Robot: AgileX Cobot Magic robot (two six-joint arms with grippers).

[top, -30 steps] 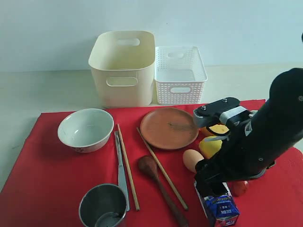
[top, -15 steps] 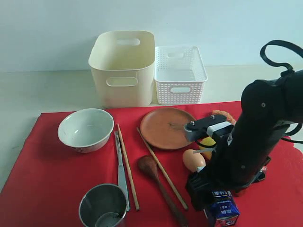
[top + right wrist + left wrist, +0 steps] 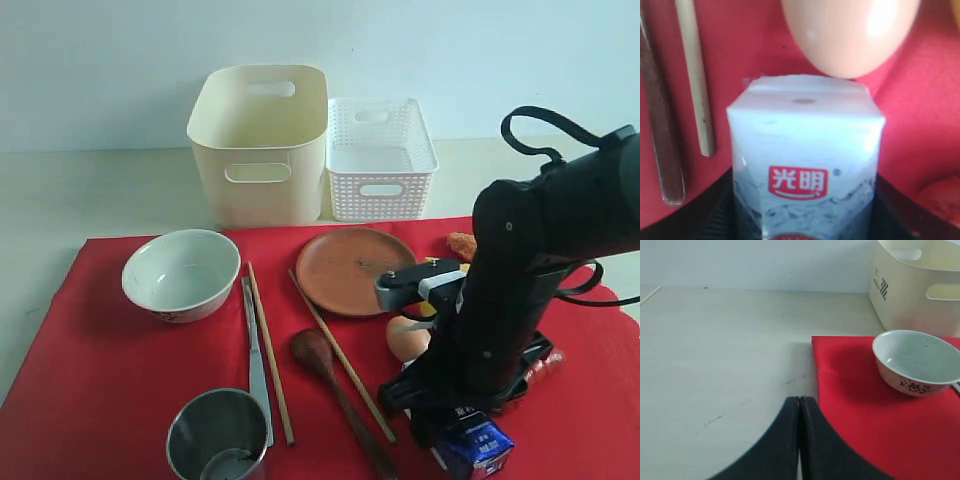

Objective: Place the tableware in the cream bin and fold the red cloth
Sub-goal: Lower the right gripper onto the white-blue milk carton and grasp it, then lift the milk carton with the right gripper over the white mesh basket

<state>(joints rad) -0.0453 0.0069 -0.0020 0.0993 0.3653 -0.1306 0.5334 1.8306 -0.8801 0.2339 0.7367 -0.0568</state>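
Egg (image 3: pixel 850 35) just beside milk carton (image 3: pixel 802 160), right claw (image 3: pixel 802 212) around it.

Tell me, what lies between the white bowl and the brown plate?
In the exterior view: a metal knife and one wooden chopstick beside the bowl, and the second chopstick, its upper end by the plate, all on the red cloth.
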